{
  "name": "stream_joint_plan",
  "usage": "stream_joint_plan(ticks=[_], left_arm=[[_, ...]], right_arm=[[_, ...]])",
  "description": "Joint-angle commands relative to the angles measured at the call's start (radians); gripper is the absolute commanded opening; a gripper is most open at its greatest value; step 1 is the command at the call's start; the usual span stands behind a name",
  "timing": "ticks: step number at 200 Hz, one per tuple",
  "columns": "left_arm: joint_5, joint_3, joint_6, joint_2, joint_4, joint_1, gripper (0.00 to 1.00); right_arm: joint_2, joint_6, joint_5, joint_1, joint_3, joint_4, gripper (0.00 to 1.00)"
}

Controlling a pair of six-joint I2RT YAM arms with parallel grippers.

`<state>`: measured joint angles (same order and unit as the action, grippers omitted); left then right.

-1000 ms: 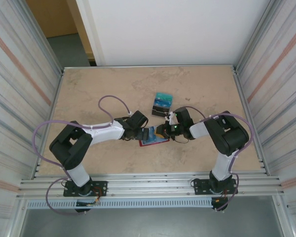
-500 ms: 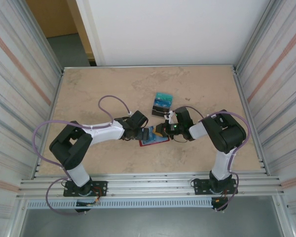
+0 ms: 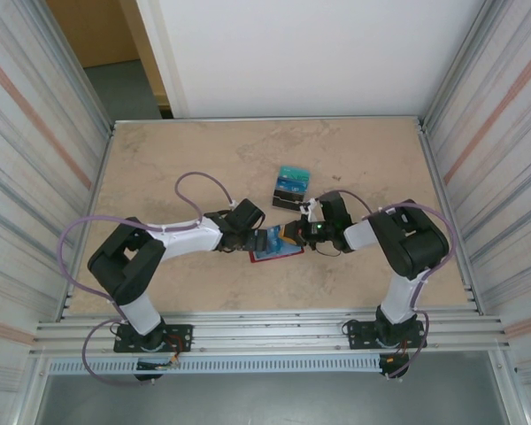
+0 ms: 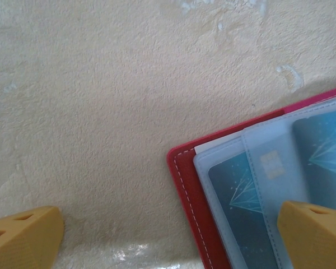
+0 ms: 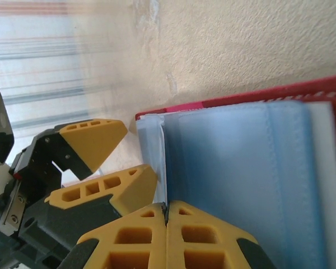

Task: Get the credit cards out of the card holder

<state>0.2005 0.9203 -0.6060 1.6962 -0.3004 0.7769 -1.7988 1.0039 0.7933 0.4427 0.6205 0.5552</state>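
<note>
Jaws of right gripper [image 5: 166, 208] just closed fully at the pocket edge of card holder [image 4: 185, 185], mid-bench near the front edge; can't tell if a card is caught. Wide open and empty, left gripper [image 4: 168, 241] straddles its corner. Inside, teal card [image 4: 241, 202] still pocketed, pull pending.

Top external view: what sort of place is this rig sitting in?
Most likely a purpose-built robot work cell, not a home or office. The beige table is boxed in by striped, curtain-like sides, a white panel stands at the back, and an aluminium rail runs along its near edge.
</note>
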Motion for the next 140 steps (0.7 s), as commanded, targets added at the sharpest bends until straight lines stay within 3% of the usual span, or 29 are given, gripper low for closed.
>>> stream_joint_plan(ticks=[1, 79, 140], left_arm=[[0.016, -0.04, 0.006, 0.001, -0.082, -0.02, 0.99], [0.024, -0.022, 0.032, -0.021, -0.086, -0.041, 0.99], [0.0, -0.014, 0.032, -0.105, -0.093, -0.02, 0.99]], right_arm=[[0.073, -0.092, -0.04, -0.009, 0.003, -0.151, 0.03], [0.274, -0.301, -0.194, -0.009, 0.094, -0.549, 0.02], [0.331, -0.548, -0.368, -0.01, 0.285, -0.861, 0.01]])
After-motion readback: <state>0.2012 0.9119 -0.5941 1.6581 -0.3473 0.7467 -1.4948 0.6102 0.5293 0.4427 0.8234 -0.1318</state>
